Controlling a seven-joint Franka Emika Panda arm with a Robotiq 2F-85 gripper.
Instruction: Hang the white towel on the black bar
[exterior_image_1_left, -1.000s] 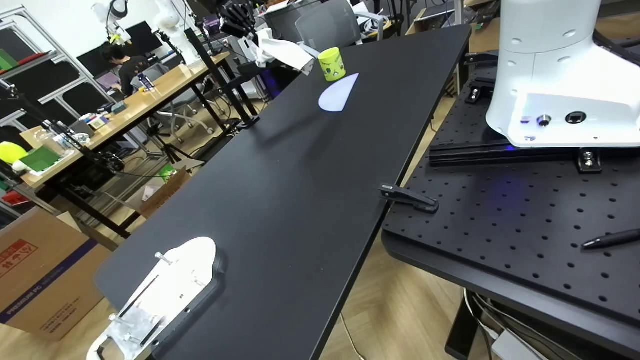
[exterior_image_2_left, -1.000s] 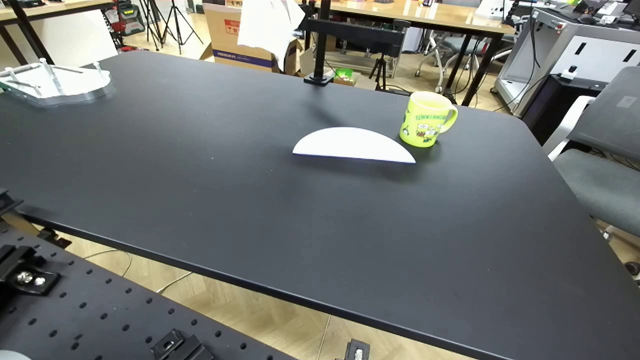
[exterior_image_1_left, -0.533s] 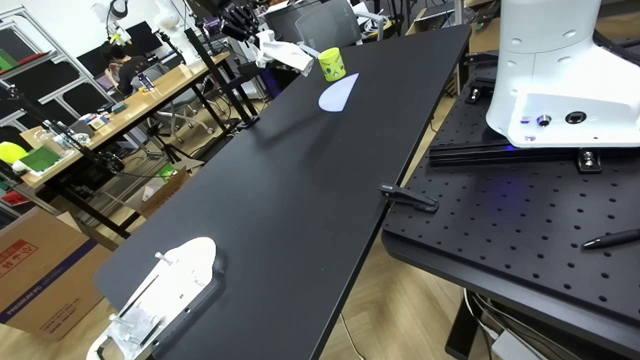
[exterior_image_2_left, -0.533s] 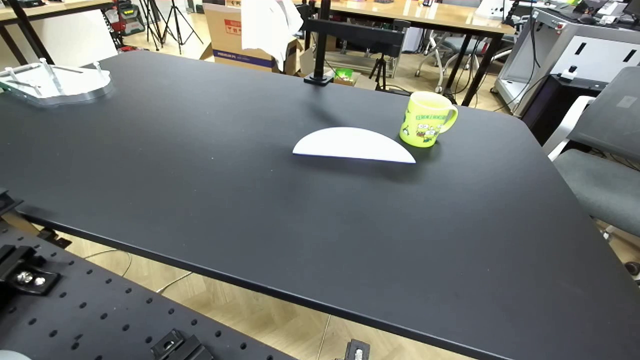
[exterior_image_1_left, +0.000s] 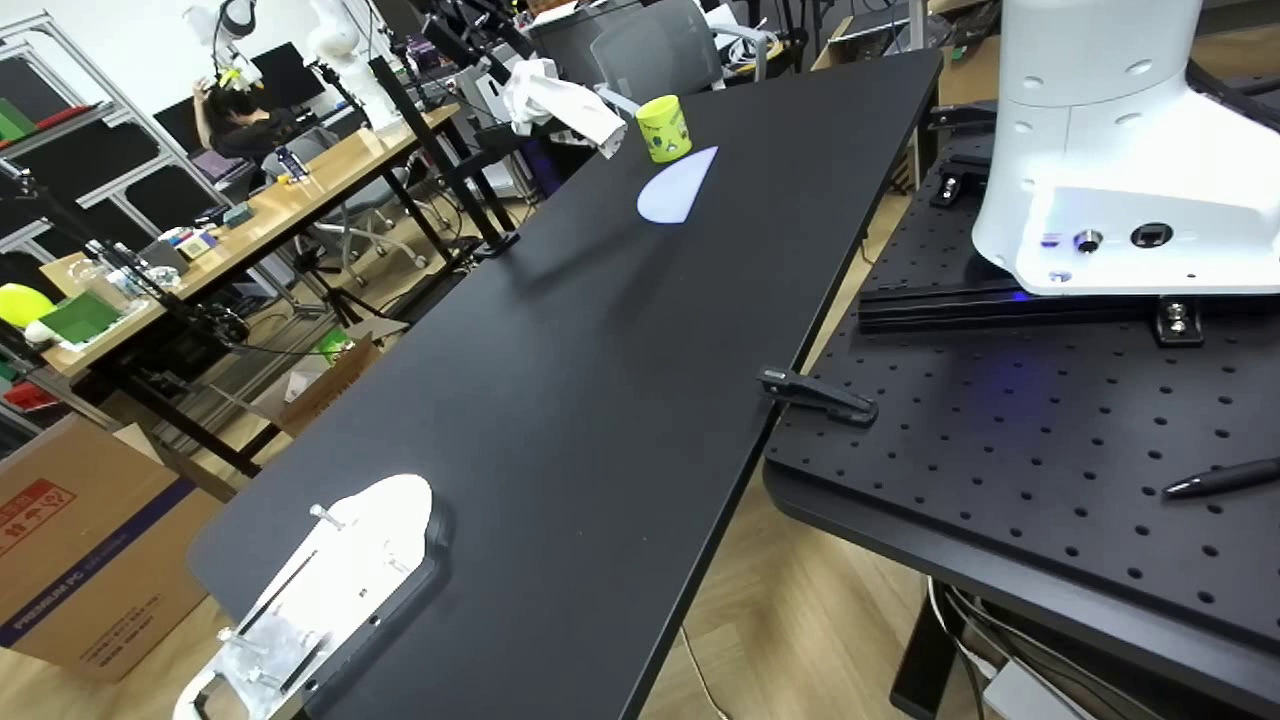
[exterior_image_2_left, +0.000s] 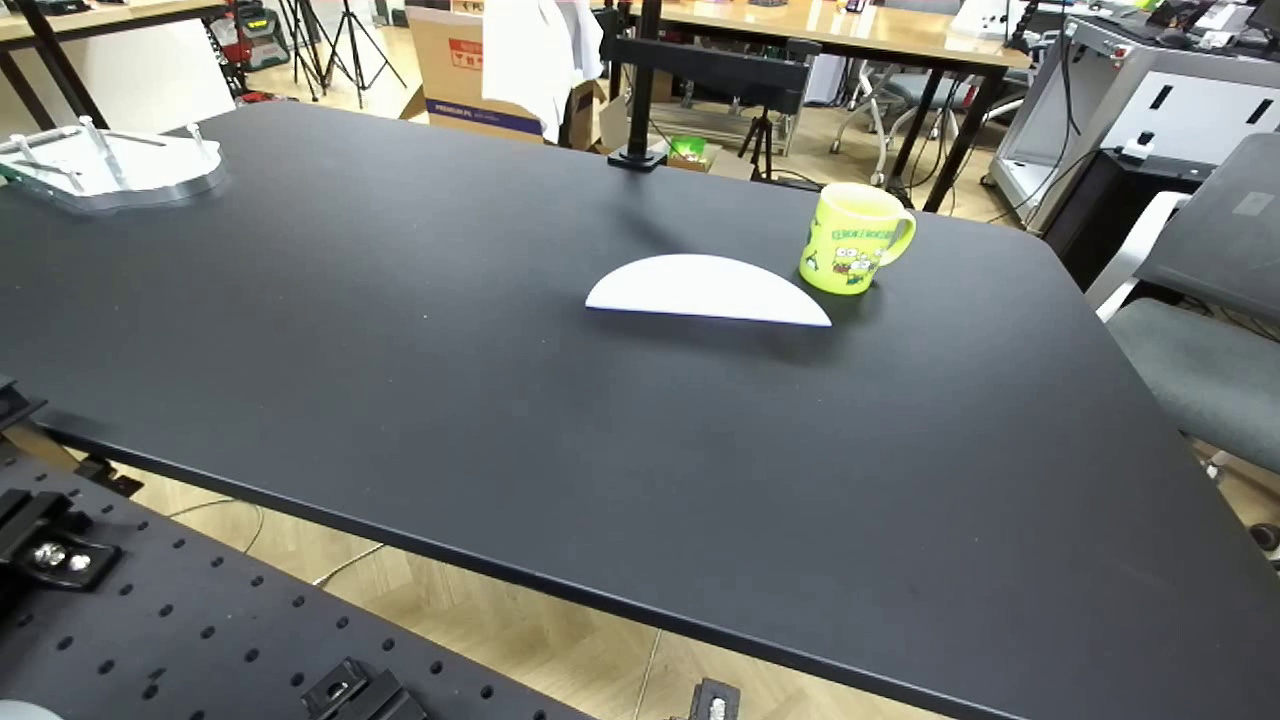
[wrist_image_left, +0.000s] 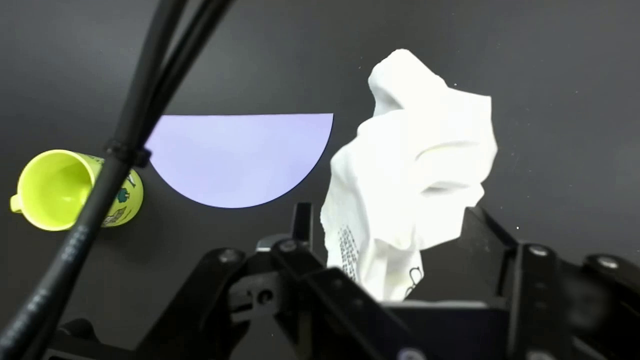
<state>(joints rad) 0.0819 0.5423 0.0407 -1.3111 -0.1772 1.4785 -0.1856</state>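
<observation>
The white towel (exterior_image_1_left: 568, 108) hangs up high beside the black post, above the dark table. In another exterior view its lower part (exterior_image_2_left: 535, 60) shows left of the post, cut by the frame's top. The black bar (exterior_image_2_left: 712, 72) runs out sideways from that post. Cloth covers whatever bears the towel, so I cannot tell how much lies over the bar. My gripper (wrist_image_left: 392, 212) has its fingers spread wide on both sides of the crumpled towel. The right fingertip (wrist_image_left: 487, 225) is right by the cloth's edge; whether it touches is unclear.
A yellow-green mug (exterior_image_2_left: 850, 240) stands by a pale half-round sheet (exterior_image_2_left: 705, 288). The upright post (exterior_image_2_left: 645, 90) is fixed at the table's far edge. A white plate-like device with pegs (exterior_image_1_left: 350, 560) lies at the table's end. A cable (wrist_image_left: 120, 145) crosses the wrist view.
The gripper's fingers have spread apart, away from the cloth. The towel stays up at nearly the same place, its folds slightly shifted. A person in the background has moved.
</observation>
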